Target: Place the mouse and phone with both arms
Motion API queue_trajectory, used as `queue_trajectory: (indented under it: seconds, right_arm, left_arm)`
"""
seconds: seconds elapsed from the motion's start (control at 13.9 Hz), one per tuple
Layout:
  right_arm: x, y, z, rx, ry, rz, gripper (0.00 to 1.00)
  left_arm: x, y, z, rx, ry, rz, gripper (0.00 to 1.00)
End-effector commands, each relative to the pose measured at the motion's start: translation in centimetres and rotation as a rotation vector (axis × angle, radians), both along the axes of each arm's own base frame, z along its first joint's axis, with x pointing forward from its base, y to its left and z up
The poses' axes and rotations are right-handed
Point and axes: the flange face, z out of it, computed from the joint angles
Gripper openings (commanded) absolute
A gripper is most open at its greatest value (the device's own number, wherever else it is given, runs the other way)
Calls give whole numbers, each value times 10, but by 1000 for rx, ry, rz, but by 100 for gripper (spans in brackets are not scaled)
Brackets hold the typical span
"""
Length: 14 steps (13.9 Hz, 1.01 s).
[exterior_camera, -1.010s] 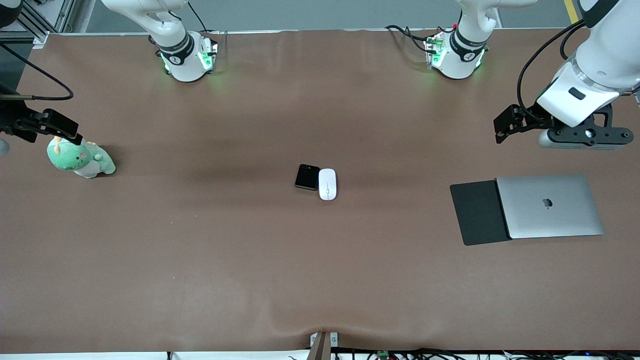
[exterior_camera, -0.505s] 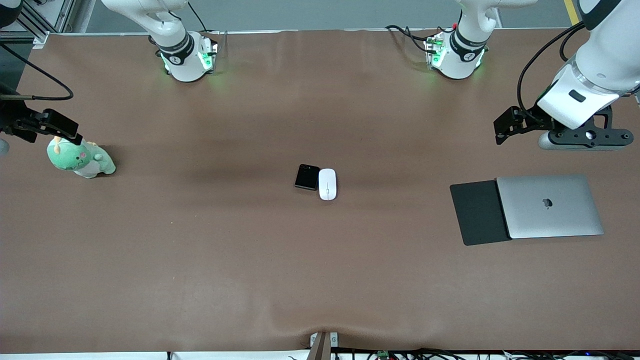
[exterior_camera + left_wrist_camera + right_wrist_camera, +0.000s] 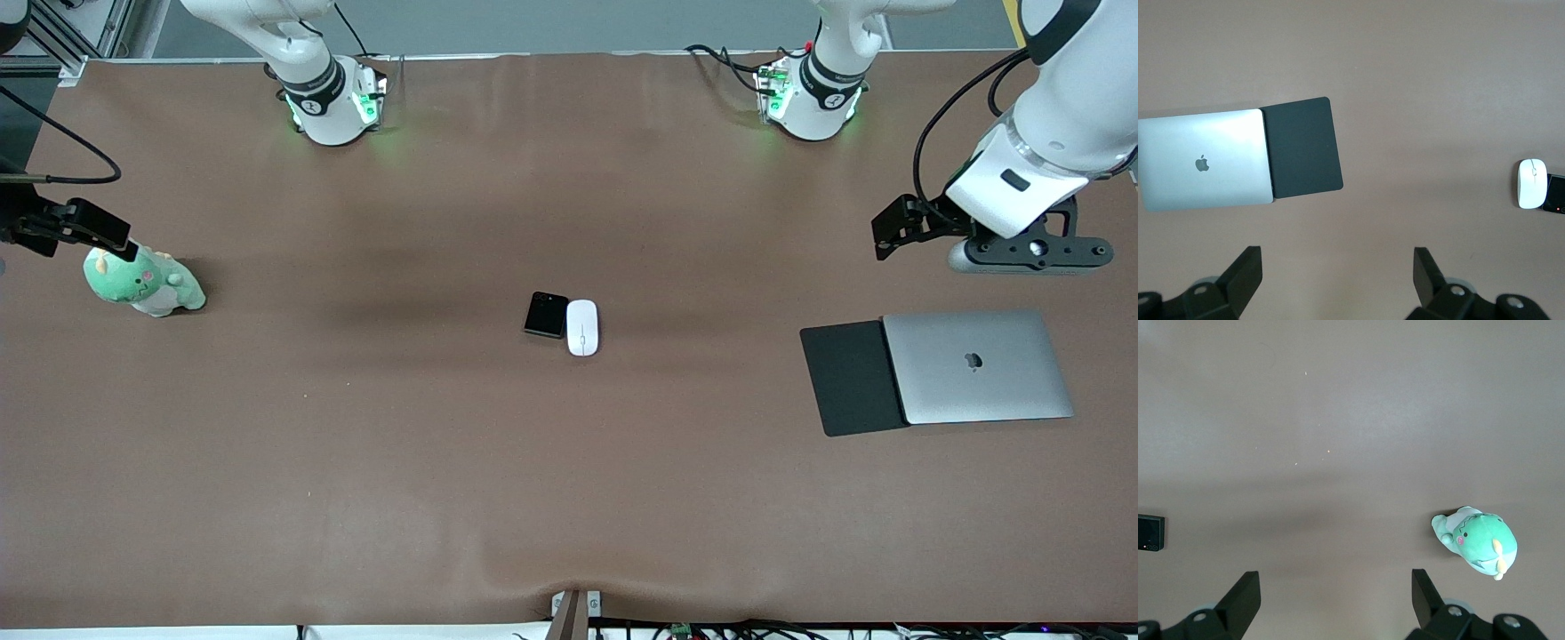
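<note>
The black phone (image 3: pixel 545 315) and the white mouse (image 3: pixel 582 327) lie side by side, touching, at the middle of the brown table, the mouse toward the left arm's end. The left wrist view shows the mouse (image 3: pixel 1531 183) and the phone (image 3: pixel 1556 193) at its edge. My left gripper (image 3: pixel 1338 252) hangs open and empty over bare table beside the laptop; in the front view its hand (image 3: pixel 1029 253) shows. My right gripper (image 3: pixel 1335 573) is open and empty over bare table beside the plush, with the phone (image 3: pixel 1150 533) at the picture's edge.
A closed silver laptop (image 3: pixel 976 366) overlaps a flat black mouse pad (image 3: pixel 849 378) at the left arm's end of the table. A green plush toy (image 3: pixel 142 283) stands at the right arm's end. Both arm bases (image 3: pixel 333 102) sit along the table's edge farthest from the front camera.
The left hand has sunk slightly. The right arm's wrist has slid a little toward the table's edge. Phone and mouse have not moved.
</note>
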Motion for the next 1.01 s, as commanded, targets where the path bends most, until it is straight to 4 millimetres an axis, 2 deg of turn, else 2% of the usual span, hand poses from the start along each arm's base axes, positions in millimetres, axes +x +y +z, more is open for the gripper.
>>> queue_trajectory:
  seconds: [0.0, 0.14, 0.22, 0.43, 0.65, 0.79, 0.94]
  right_arm:
    - [1, -4, 0, -10, -5, 11, 100]
    - [1, -4, 0, -10, -4, 11, 100]
    - [1, -4, -1, -10, -2, 11, 100]
    - [1, -4, -1, -10, -2, 11, 100]
    - [1, -4, -1, -10, -2, 11, 100]
    - [1, -4, -1, -10, -2, 11, 100]
    - [1, -4, -1, -10, -2, 11, 100]
  left_arm:
    - [3, -4, 1, -11, 5, 9, 100]
    - [6, -6, -2, -9, 6, 6, 100]
    - [9, -12, -10, -12, 10, 0, 100]
    - [17, -50, -39, -16, 25, -2, 100]
    - [19, -101, -67, -16, 18, 31, 100]
    - [19, -126, -86, -18, 24, 48, 100]
    - [18, -160, -112, -18, 23, 77, 100]
